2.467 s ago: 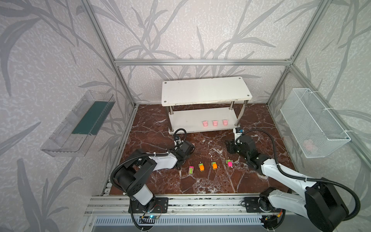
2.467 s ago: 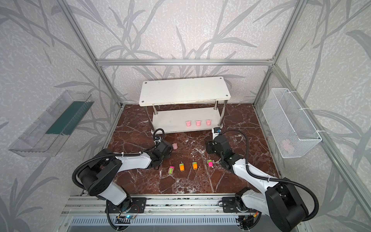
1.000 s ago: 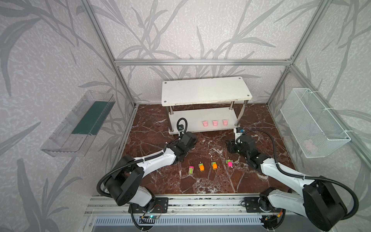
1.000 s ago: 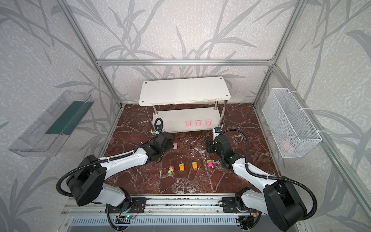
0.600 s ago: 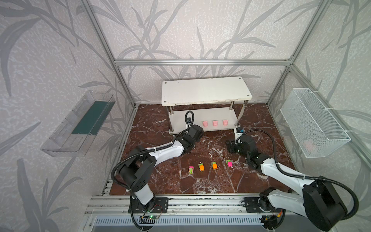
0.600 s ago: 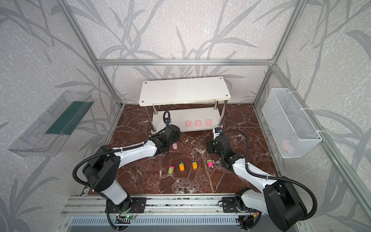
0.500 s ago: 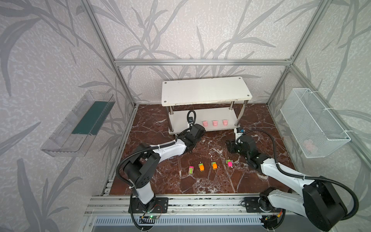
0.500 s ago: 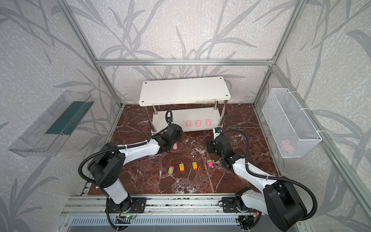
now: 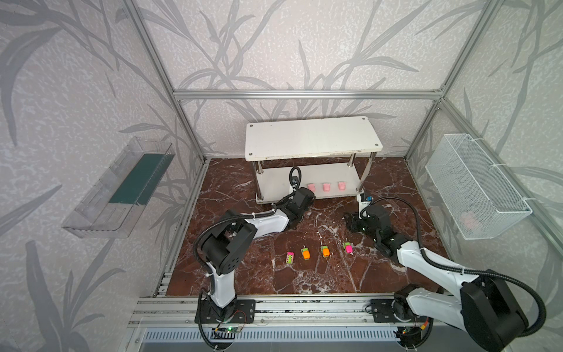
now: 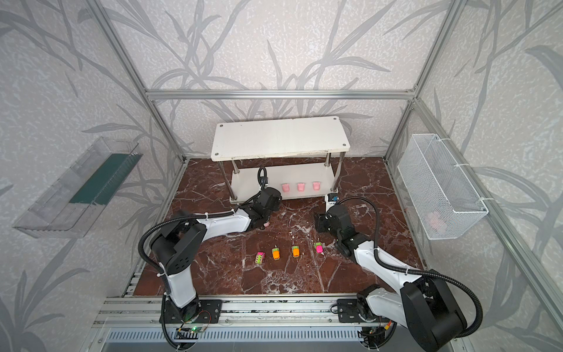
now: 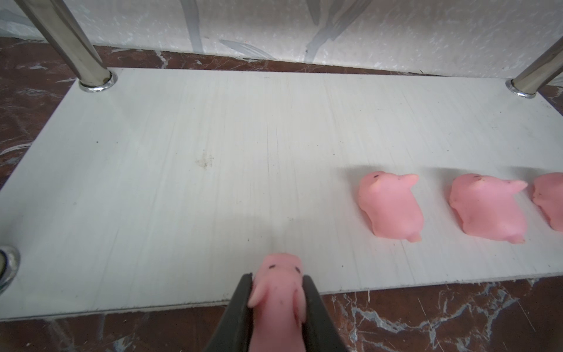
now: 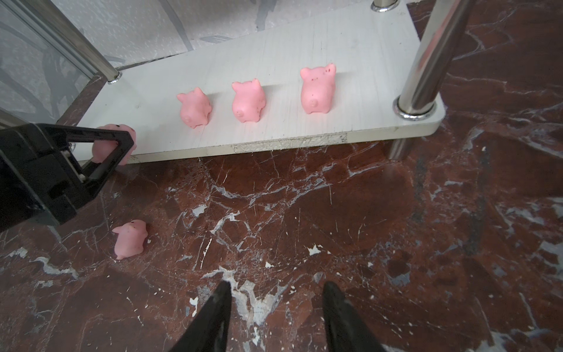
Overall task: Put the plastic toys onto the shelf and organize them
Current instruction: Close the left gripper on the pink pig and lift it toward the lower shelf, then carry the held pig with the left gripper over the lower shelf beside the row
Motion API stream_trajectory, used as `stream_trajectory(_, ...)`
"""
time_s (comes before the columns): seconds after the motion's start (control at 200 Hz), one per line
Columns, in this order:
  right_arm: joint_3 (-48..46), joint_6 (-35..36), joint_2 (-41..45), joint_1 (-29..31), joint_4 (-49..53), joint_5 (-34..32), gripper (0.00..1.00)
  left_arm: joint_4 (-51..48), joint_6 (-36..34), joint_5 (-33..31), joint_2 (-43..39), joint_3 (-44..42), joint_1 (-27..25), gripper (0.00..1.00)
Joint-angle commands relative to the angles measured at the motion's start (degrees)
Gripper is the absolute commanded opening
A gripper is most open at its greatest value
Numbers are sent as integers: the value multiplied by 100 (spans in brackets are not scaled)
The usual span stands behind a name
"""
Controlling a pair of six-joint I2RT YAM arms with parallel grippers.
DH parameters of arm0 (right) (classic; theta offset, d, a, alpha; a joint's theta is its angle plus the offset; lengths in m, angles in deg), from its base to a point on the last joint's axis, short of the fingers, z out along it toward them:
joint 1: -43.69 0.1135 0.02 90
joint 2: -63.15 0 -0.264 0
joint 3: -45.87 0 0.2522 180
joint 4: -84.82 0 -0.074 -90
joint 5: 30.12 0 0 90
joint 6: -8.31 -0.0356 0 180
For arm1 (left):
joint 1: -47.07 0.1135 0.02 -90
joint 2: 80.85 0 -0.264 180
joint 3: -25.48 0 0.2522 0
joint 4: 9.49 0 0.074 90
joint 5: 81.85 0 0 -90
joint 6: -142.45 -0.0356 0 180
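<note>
Fingers (image 11: 237,311) of the left gripper (image 11: 277,282) press on both flanks of a pink toy pig (image 11: 278,304), clamping it at the front edge of the lower board (image 11: 182,152) of the white shelf (image 9: 313,137). The pig's snout points in over the board. Whether it already touches the board is hard to tell from these angles. Further along the same board, a row of 3 pigs (image 12: 248,102) stands near the front edge, each apart from the next. 1 loose pig (image 12: 130,239) lies on its side on the marble floor (image 12: 335,213), just in front of the shelf. In both top views, 4 toy cars (image 9: 305,253) sit in a line on the floor between the arms. The right gripper (image 12: 274,289) hangs above bare floor, its jaws parted and holding nothing.
</note>
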Motion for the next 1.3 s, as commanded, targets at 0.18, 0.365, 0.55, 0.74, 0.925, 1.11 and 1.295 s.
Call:
stream_trajectory(0.18,-94,-61,100,-61,-50,73,49,427,-192,-210,351,351,113,24)
stream_trajectory(0.365,-98,-57,73,-73,-66,91,49,497,-196,-195,480,441,170,24)
stream_trajectory(0.55,-94,-65,32,-98,-93,118,49,488,-227,-184,569,496,239,24)
stream_trajectory(0.74,-85,-79,-29,-108,-128,151,49,475,-210,-101,652,552,285,25)
stream_trajectory(0.925,-76,-83,-67,-118,-137,182,49,440,-189,-62,733,601,294,26)
stream_trajectory(1.11,-93,-87,-58,-135,-135,164,49,410,-131,18,778,623,292,28)
stream_trajectory(1.295,-114,-109,-46,-143,-189,179,49,380,-130,11,761,612,294,40)
